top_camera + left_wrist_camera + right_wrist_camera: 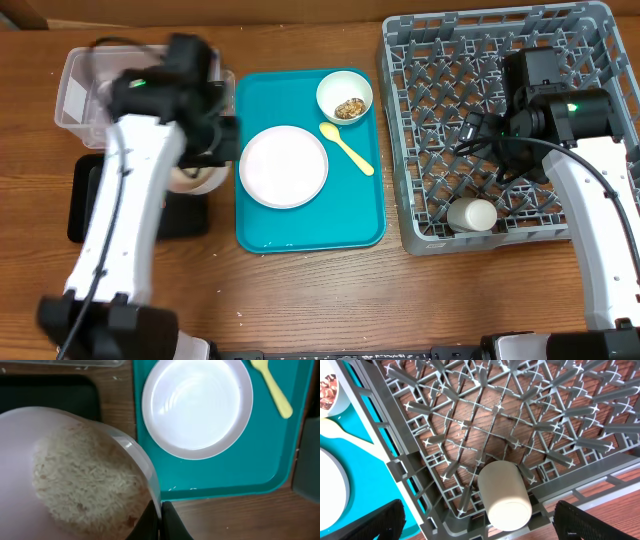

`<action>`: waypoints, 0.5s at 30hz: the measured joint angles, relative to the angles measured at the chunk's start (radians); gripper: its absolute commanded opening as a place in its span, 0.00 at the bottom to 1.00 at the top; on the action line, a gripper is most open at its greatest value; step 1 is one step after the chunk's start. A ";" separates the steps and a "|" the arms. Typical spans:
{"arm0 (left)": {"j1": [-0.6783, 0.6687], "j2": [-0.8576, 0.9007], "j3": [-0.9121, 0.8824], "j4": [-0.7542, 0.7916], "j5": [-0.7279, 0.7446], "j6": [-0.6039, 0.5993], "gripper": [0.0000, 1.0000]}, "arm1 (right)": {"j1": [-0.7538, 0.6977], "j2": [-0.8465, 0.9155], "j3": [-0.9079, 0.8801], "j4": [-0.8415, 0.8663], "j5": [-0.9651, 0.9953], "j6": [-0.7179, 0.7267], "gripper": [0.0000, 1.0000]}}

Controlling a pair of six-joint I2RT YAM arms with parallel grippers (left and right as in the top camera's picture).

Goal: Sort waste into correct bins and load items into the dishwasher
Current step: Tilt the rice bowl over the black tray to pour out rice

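The left end effector [161, 522] pinches the rim of a white bowl [20, 450] heaped with rice [85, 480]. It holds the bowl just beside the teal tray [220, 475], at the edge of the black tray [50, 395] and near the clear tub [75, 85]. The step looks like dumping the rice — so carry the bowl fully over the chosen bin before tipping. Roll the wrist slowly, with the pinched rim uppermost, so the grains slide away from the fingers and not onto the table [300, 300]. A thin rim grip may slip — move gently. The right end effector [478, 135] hangs spread and empty over the dish rack [590, 40], where a cup [504, 492] lies on its side.
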State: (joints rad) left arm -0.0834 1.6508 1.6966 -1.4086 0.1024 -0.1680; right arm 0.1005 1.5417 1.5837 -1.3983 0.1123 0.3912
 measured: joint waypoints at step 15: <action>0.435 -0.075 -0.479 0.315 0.461 0.200 0.04 | 0.000 0.000 0.000 0.000 0.000 0.000 0.97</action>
State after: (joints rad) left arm 0.3515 1.5757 1.2175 -1.0931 0.5632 0.0322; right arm 0.1009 1.5417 1.5837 -1.3983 0.1123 0.3912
